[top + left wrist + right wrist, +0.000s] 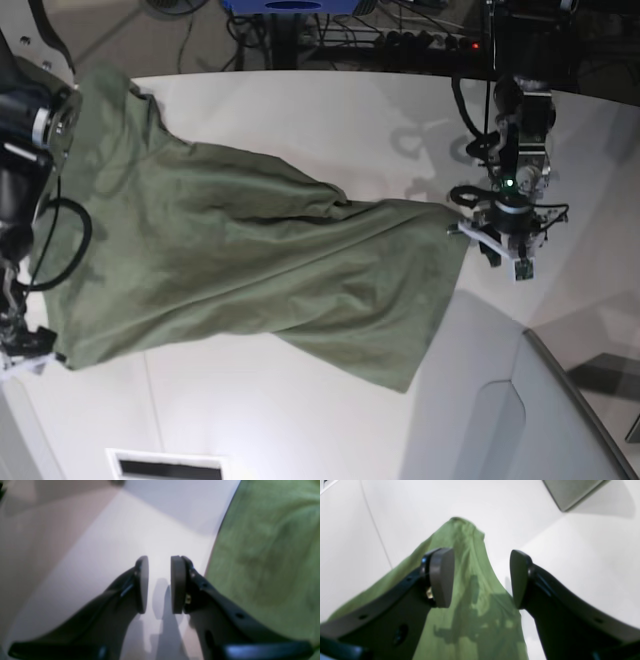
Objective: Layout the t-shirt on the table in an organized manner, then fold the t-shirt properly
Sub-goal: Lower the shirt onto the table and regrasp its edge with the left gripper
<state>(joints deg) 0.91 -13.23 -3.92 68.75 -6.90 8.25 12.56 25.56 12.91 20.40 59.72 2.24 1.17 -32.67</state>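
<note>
The olive-green t-shirt (250, 260) lies spread and wrinkled across the white table (350, 110), stretched from the far left to right of centre. My left gripper (497, 250) hovers just off the shirt's right edge. In the left wrist view its pads (160, 562) stand a little apart over bare table (140, 525) with nothing between them, and the t-shirt (270, 555) lies to their right. My right gripper (481, 562) is open above a tapering part of the t-shirt (470, 610), which rests on the table (495, 505). In the base view the right gripper (25, 355) sits at the shirt's lower left corner.
A grey angled panel (570, 492) sits beyond the shirt in the right wrist view, and a thin dark seam (377, 535) crosses the tabletop. A raised pale panel (490, 420) occupies the lower right of the base view. Cables (330, 20) lie past the table's far edge.
</note>
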